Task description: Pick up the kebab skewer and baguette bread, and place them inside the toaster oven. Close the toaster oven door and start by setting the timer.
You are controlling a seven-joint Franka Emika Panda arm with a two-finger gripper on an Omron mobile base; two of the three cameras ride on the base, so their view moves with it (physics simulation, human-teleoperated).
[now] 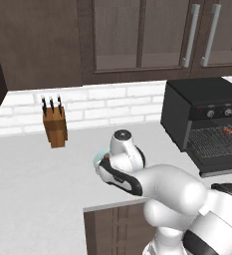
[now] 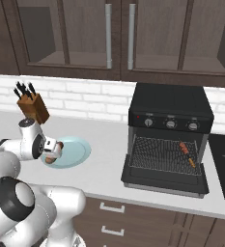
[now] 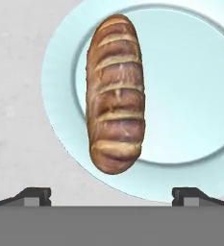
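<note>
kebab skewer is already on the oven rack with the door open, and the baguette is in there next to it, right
Not quite. The kebab skewer does lie on the rack of the toaster oven, with the toaster oven door open. But the baguette bread is not beside it: the hand view shows it lying on the pale blue plate on the counter, under the open claw.

Glossy white rounded arm [image 1: 177,194] shells with black joint bands; a grey-capped white cylinder at the wrist; gripper [image 3: 111,196] with two small dark square-ended fingertips [image 3: 36,194]
</note>
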